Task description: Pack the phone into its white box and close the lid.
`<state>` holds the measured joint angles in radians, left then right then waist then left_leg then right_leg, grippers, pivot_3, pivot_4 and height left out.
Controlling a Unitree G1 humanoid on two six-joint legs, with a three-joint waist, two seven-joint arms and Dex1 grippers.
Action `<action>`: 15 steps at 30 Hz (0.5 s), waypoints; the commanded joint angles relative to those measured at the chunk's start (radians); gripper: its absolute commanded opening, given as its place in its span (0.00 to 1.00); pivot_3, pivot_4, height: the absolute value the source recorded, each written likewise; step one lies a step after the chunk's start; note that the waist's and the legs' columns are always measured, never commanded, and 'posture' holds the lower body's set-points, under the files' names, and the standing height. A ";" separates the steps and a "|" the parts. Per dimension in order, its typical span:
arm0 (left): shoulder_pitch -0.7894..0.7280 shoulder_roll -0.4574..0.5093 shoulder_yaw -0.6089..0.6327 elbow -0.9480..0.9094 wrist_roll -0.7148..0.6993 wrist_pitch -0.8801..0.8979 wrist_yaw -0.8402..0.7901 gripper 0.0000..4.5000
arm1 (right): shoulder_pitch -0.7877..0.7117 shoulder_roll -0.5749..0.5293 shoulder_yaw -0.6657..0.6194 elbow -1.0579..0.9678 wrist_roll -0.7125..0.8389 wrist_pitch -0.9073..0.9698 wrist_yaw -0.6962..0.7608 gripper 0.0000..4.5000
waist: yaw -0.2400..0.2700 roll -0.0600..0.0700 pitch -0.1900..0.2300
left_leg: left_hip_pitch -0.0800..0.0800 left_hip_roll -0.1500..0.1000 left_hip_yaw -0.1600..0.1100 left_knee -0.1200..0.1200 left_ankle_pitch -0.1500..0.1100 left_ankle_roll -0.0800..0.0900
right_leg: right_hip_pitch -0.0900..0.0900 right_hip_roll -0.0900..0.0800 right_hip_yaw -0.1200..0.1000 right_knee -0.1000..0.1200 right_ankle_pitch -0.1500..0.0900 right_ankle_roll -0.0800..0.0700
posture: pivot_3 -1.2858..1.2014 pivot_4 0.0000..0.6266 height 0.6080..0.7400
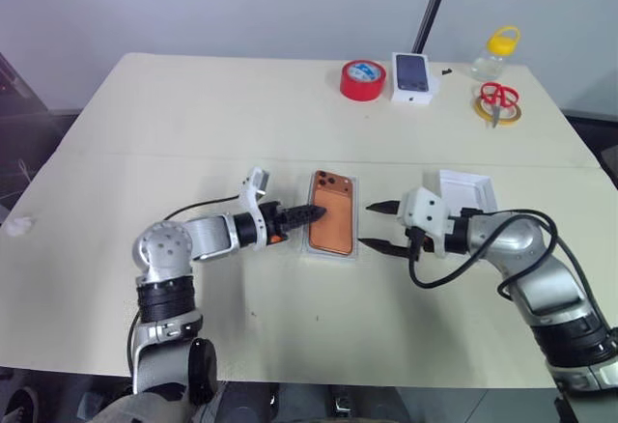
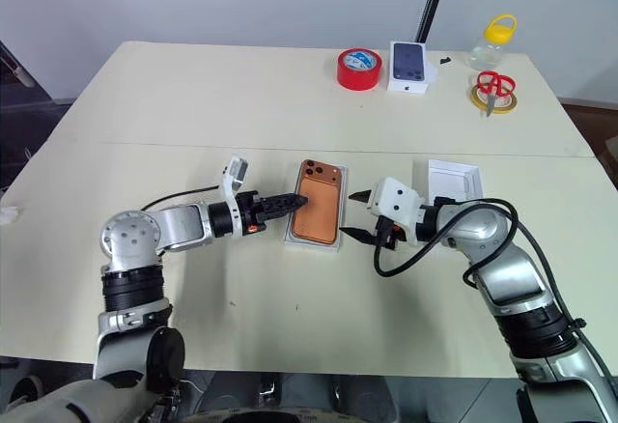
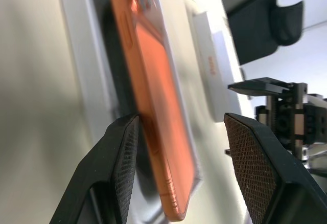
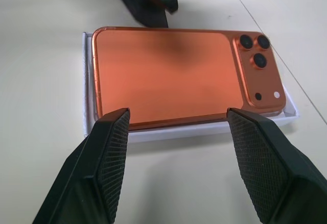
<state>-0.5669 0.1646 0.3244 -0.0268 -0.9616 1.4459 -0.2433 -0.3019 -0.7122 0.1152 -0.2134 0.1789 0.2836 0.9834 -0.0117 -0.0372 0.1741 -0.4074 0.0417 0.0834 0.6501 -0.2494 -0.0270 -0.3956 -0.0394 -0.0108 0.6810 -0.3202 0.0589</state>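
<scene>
The slim orange-copper phone lay in the shallow white box, both claws open, empty, flanking it; the plain white lid sat beyond the right claw on the desk.

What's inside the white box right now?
The orange phone lies in the white box, back up with its camera cluster showing. It covers nearly the whole inside, so the box floor and any insert beneath it cannot be seen.
</scene>
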 commanded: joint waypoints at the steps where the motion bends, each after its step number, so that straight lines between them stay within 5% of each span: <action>1: -0.036 0.003 0.007 -0.041 -0.036 -0.003 -0.021 0.61 | -0.016 0.014 0.003 -0.011 0.003 -0.016 -0.007 0.71 | 0.000 0.000 0.000 | 0.000 0.000 0.000 0.000 0.000 0.000 | 0.000 0.000 0.000 0.000 0.000 0.000 | 0.52 0.24 1.00; 7: -0.046 0.048 0.001 -0.035 0.009 -0.064 -0.033 0.61 | -0.026 0.032 0.008 0.011 -0.020 -0.026 -0.030 0.71 | -0.003 0.000 0.000 | 0.000 0.000 0.000 0.000 0.000 0.000 | 0.000 0.000 0.000 0.000 0.000 0.000 | 0.52 0.24 1.00; 13: -0.022 0.226 -0.269 -0.029 0.287 -0.370 -0.171 0.01 | -0.069 0.032 0.011 0.088 -0.085 -0.077 -0.083 0.09 | -0.001 0.000 0.000 | 0.001 0.000 0.000 0.000 0.000 -0.001 | 0.000 0.000 0.000 0.001 0.000 0.000 | 0.52 0.24 1.00; 15: -0.015 0.252 -0.344 -0.016 0.351 -0.437 -0.214 0.00 | -0.080 0.025 0.029 0.117 -0.121 -0.095 -0.096 0.01 | 0.001 0.000 0.000 | 0.000 0.000 0.001 0.000 0.000 -0.001 | 0.000 -0.001 0.000 0.001 0.000 0.000 | 0.52 0.24 1.00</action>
<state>-0.5852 0.4122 0.0386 -0.0383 -0.6598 1.0772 -0.4124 -0.3634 -0.6832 0.1469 -0.0996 0.0816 0.2187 0.9028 -0.0110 -0.0367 0.1741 -0.4070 0.0414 0.0844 0.6499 -0.2491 -0.0275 -0.3957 -0.0405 -0.0107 0.6813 -0.3202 0.0585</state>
